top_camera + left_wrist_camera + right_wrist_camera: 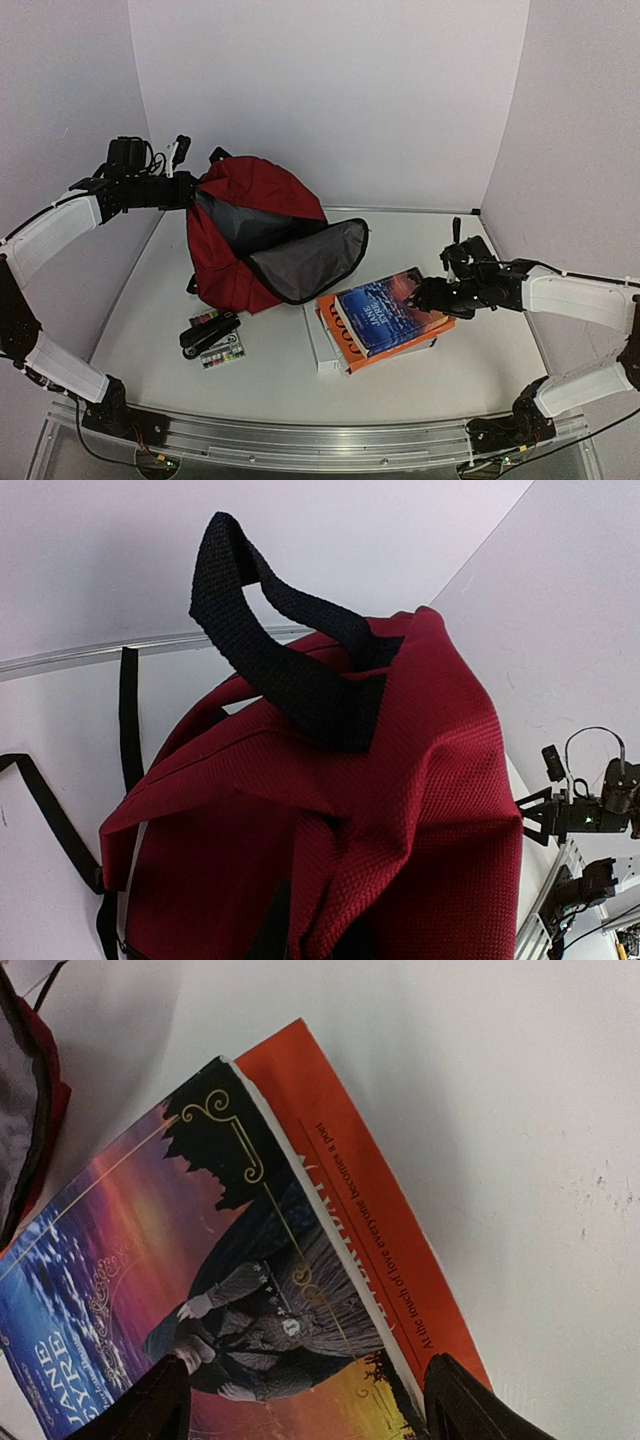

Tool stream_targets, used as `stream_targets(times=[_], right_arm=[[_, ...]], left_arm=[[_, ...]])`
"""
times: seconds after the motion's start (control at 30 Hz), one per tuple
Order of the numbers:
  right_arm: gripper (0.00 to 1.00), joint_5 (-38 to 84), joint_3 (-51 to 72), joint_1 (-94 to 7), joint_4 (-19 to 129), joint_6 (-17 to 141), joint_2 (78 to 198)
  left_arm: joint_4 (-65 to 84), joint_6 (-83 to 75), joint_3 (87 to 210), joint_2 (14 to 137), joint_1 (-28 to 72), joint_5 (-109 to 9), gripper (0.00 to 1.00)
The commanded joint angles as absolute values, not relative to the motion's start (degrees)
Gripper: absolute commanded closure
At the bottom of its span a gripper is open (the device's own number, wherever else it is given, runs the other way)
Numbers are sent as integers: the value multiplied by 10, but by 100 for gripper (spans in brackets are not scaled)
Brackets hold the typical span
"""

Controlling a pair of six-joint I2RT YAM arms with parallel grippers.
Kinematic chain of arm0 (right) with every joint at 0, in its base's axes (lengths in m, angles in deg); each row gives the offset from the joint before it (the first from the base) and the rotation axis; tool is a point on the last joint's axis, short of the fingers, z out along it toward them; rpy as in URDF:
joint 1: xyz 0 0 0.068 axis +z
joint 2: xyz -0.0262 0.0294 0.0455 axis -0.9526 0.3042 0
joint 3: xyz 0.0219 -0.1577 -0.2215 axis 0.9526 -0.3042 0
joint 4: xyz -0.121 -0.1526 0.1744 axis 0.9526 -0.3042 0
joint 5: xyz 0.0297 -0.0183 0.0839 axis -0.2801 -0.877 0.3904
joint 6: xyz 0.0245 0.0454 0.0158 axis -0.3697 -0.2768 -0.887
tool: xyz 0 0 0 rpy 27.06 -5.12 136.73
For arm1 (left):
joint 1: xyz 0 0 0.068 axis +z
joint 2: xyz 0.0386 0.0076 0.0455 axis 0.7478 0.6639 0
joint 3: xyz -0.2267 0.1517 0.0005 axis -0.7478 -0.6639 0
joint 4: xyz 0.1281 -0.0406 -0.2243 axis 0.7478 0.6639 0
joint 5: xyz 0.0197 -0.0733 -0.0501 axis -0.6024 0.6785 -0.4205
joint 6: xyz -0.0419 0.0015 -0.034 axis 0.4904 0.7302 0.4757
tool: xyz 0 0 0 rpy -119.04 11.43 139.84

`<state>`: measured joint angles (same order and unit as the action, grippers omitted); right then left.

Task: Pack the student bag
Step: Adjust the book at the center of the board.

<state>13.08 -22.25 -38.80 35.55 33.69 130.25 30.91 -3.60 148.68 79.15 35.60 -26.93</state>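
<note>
The student bag (250,225) is a dark red backpack standing at the back left, its front flap folded down to show grey lining (305,262). My left gripper (190,190) is shut on the bag's top fabric. In the left wrist view the red cloth (400,780) bunches into the jaws at the bottom edge, with the black carry handle (280,650) looping above. My right gripper (430,296) is open over the near end of a blue "Jane Eyre" book (200,1260), its fingertips (470,1410) straddling that book and the orange book (370,1210) beneath it.
The blue book (392,308) lies on the orange book (348,345) and a white book (320,340), right of the bag's opening. A black stapler (210,333) and a small box of coloured pieces (222,352) lie in front of the bag. Walls close off the back and both sides.
</note>
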Motion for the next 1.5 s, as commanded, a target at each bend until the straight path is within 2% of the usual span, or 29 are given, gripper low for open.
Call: stream_targets(times=[0.0,0.17,0.4,0.73,0.87,1.1,1.17,1.27,1.47], right_arm=[[25,231,-224,-388,384,421,1295],[33,312,-219,-386,401,453,1299],[35,351,-213,-351,434,449,1312],[35,279,-189,-278,457,406,1362],[31,227,-185,-268,456,404,1336],[7,111,-165,-221,412,422,1279],[5,105,-162,-221,407,402,1292],[10,147,-153,-206,410,398,1313],[3,5,-91,-55,383,439,1349]], left_arm=[[328,-47,1482,786,360,-272,100],[331,-48,1483,789,360,-269,100],[333,-51,1484,789,361,-271,100],[335,-53,1484,789,361,-271,100],[336,-54,1483,787,360,-273,100],[337,-54,1484,790,360,-274,100],[338,-54,1484,792,360,-273,100],[338,-53,1484,791,361,-273,100],[338,-53,1485,793,360,-273,100]])
